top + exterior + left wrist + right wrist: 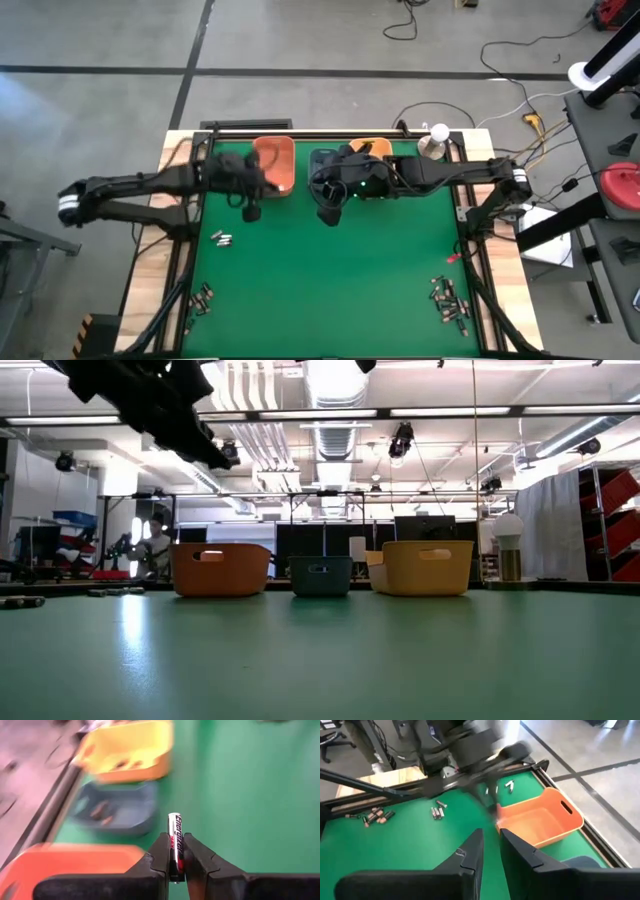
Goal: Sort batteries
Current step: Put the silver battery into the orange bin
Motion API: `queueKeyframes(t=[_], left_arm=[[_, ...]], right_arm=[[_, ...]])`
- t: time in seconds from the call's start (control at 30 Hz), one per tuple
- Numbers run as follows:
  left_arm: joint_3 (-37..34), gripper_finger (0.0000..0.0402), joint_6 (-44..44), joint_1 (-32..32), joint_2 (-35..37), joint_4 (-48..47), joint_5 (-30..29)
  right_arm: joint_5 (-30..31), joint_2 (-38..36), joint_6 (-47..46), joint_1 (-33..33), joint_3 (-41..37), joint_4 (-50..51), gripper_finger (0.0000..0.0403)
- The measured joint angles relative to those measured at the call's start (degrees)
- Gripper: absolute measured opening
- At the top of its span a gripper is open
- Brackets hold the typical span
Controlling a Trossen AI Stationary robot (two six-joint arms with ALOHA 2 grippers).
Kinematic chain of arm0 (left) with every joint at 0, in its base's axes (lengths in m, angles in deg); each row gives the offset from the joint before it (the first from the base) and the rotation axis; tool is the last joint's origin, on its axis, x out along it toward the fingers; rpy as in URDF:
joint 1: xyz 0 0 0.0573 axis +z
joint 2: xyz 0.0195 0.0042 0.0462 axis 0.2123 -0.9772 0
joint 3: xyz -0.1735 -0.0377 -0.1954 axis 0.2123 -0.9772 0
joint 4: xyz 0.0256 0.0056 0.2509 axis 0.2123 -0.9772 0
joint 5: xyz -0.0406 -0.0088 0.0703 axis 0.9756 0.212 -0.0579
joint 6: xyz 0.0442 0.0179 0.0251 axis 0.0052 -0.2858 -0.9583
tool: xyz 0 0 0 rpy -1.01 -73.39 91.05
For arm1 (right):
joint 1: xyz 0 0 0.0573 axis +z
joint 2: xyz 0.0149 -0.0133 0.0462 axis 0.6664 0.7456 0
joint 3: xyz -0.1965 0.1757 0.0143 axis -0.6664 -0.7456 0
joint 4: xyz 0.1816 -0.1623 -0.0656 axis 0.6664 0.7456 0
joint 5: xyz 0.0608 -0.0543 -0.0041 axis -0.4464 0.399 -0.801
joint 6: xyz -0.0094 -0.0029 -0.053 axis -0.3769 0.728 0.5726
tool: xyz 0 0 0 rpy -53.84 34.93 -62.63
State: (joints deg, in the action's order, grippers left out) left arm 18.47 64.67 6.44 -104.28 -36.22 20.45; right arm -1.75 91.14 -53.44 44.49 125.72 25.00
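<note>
Green table under ceiling lights; left fingers pinch a battery, right fingers empty, slightly apart

Three bins in a row at the far edge: one orange bin, one blue-grey bin, one yellow bin. Two arms, two grippers: left gripper, right gripper. One battery clamped in the left one. Four loose battery groups on the green mat: small cluster of about three, left pile of roughly six, right pile of roughly ten, a few beside the orange bin; exact counts unclear. At least two batteries visible inside the blue-grey bin, a few inside the yellow.
</note>
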Motion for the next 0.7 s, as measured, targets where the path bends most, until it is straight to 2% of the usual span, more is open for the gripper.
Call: queueKeyframes(t=[0.17, 0.3, 0.5, 0.7], left_arm=[[3.3, 0.0015, -3.2, 16.4, -7.0, -2.7, 6.2], [6.3, 0.0015, -5.9, 24.5, -14.9, -3.9, 8.1], [9.4, 0.0015, -6.6, 26.4, -24.8, -3.2, 8.6], [11.6, 0.0015, -3.7, 26.4, -31.1, -2.9, 8.0]], right_arm=[[2.9, 2.1, -0.1, -0.1, 0.0, -0.3, 0.0043], [2.9, 3.4, -0.1, -0.5, 0.0, -0.6, 0.0038], [2.8, 3.9, 5.2, -1.6, 0.0, 0.4, 0.0038], [2.9, 1.6, 12.7, -5.3, 0.0, 1.8, 0.0038]])
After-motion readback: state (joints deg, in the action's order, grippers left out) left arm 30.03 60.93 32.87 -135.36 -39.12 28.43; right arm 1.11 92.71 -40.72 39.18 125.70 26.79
